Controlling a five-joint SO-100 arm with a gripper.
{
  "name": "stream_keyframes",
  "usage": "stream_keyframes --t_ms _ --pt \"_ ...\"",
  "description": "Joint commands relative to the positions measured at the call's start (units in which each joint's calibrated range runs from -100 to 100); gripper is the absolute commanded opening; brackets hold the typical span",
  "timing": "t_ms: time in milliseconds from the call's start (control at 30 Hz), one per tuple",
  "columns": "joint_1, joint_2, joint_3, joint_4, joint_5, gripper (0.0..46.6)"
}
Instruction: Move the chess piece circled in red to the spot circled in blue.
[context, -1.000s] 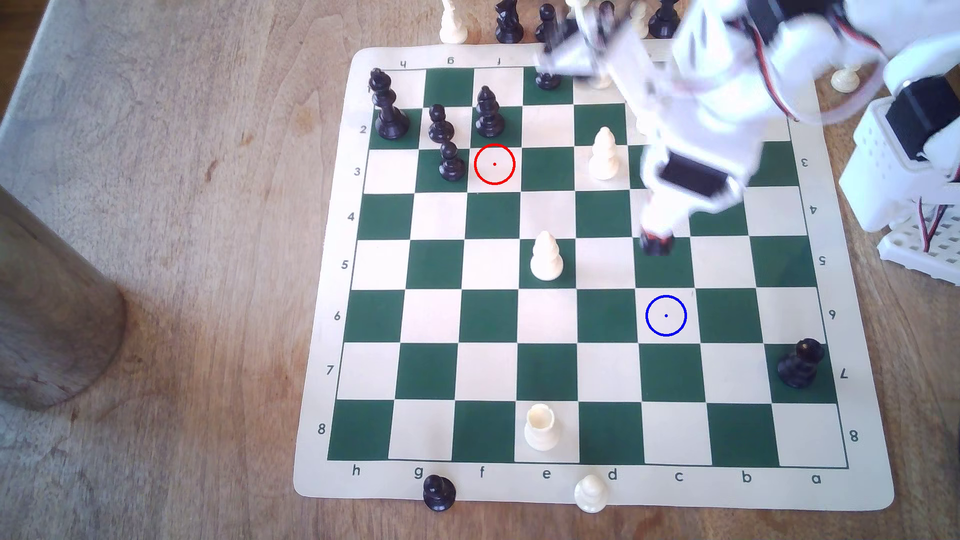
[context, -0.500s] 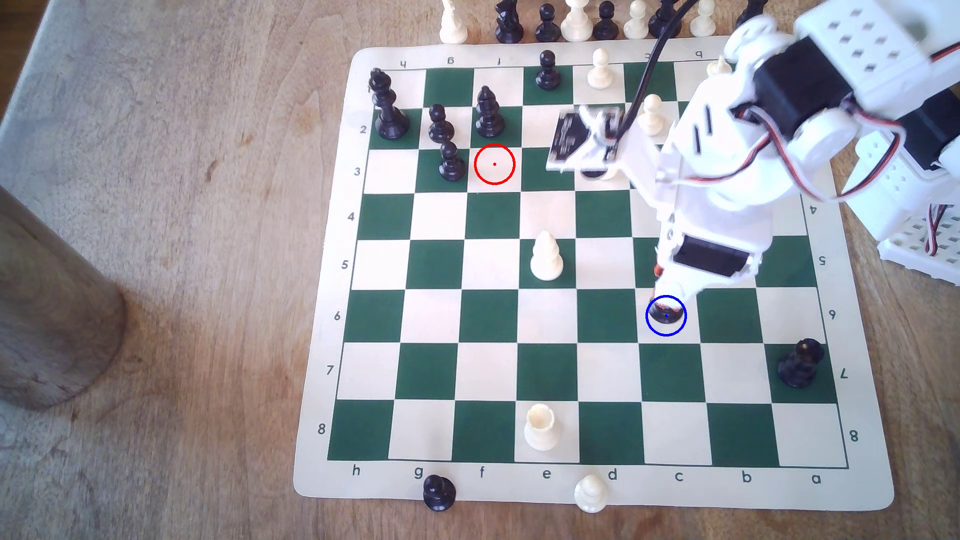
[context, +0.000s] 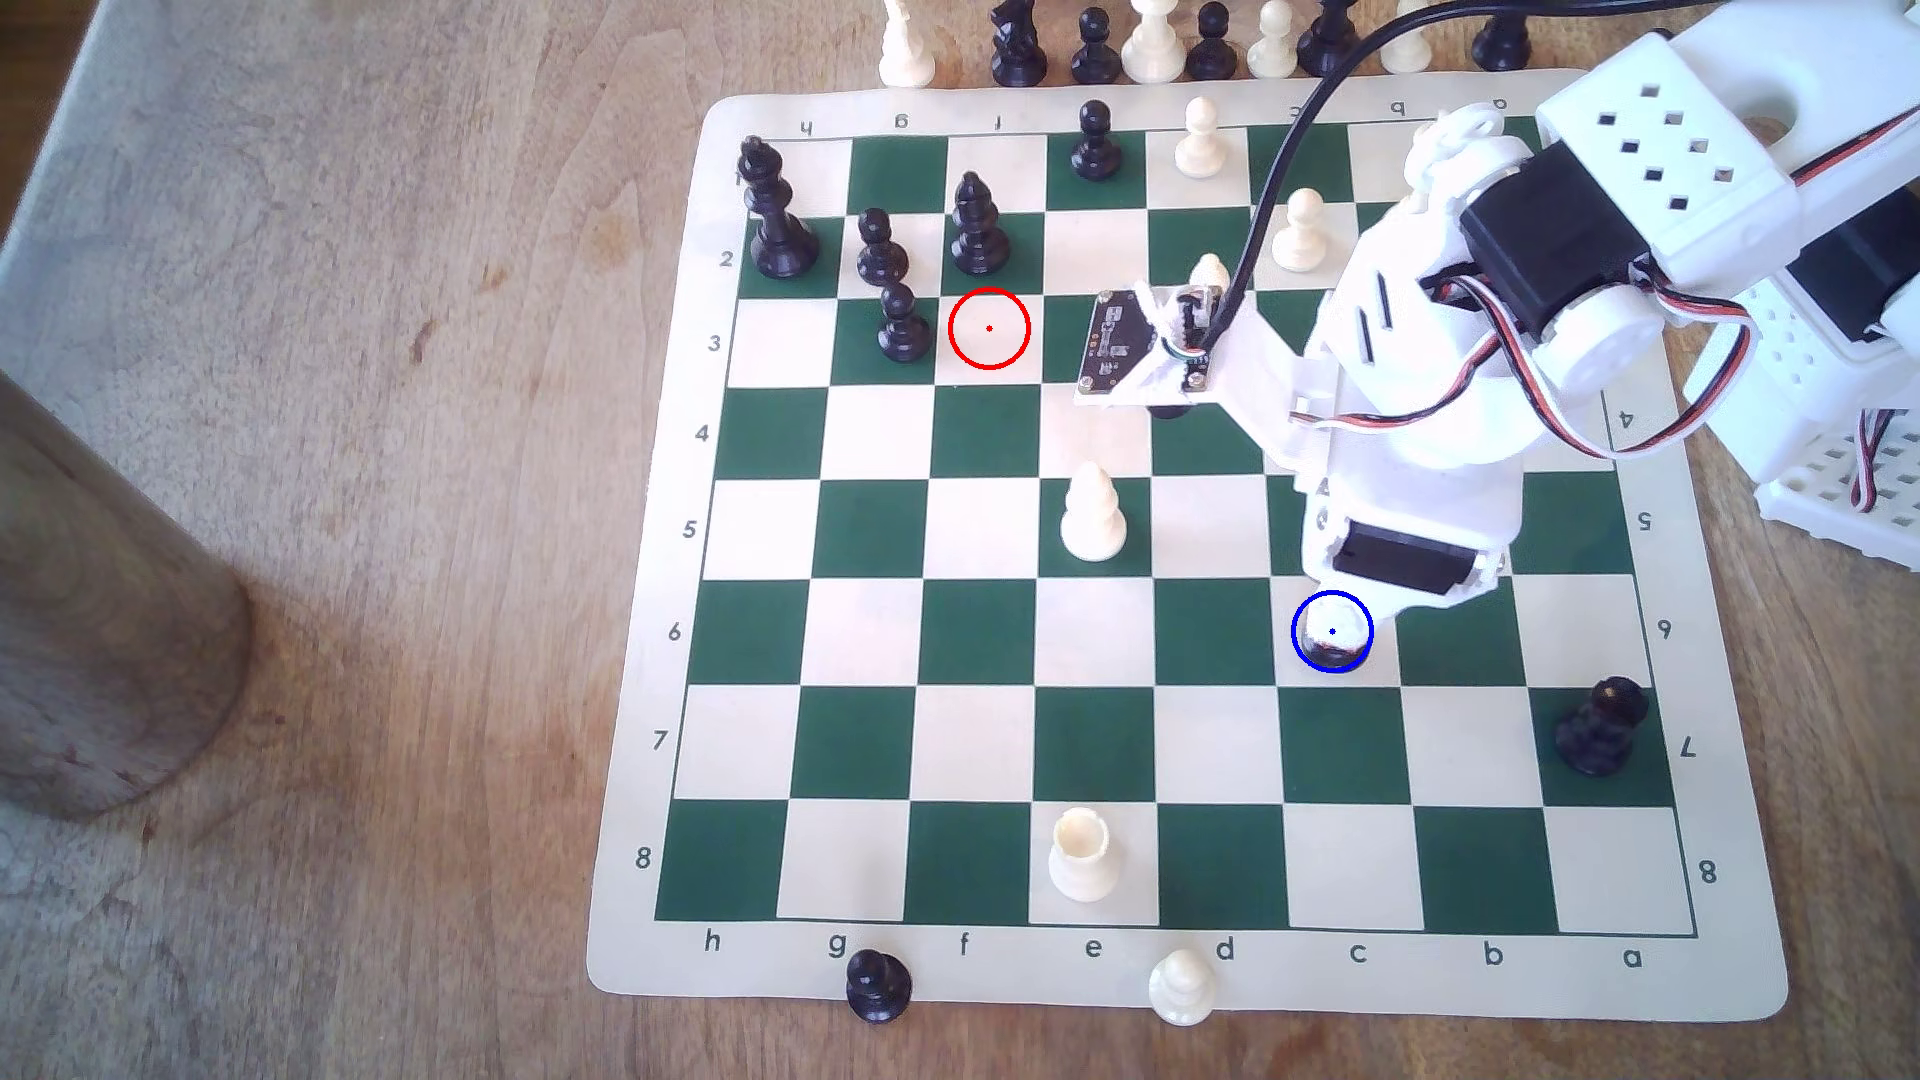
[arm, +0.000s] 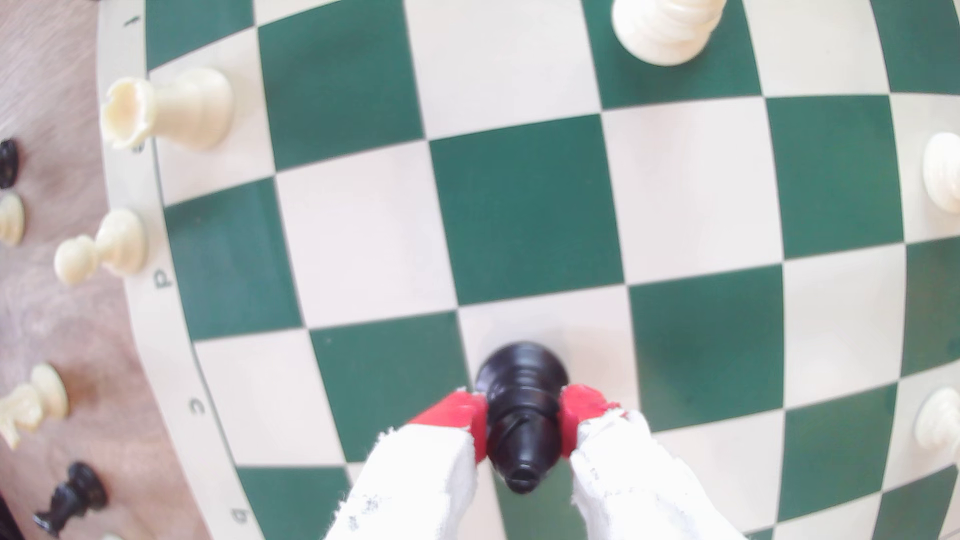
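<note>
Gripper (arm: 523, 423) still clenching the bishop (arm: 524, 410), now sitting lower than half a second ago, base seemingly resting on the ringed cream square (context: 1349, 670).

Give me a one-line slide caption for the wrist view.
Red-tipped gripper clamps the black chess piece upright, its base over a cream square of the board.
</note>
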Motion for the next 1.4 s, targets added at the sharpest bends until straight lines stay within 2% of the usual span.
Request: stream_keyframes --t_ms 0,300,400,433,767,900,967,1200,1367 --pt "0.9 -0.6 -1.3 -0.3 0.9 2.0" --pt "1.9 0.0 -0.9 -0.2 1.7 4.4" --pt "1.9 0.0 -0.8 0.2 1.4 16.4" --pt "1.9 -0.1 -0.8 0.3 1.4 18.2" --pt "1.6 -10.1 -1.1 10.4 3.0 27.8" --pt "1.9 -15.8 -1.1 15.7 3.2 27.5" --pt "3.4 -20.9 -0.4 19.8 4.1 24.4" --pt "12.6 -35.2 1.0 28.7 7.1 27.5" --pt "12.0 -47.5 7.7 35.9 7.7 25.9"
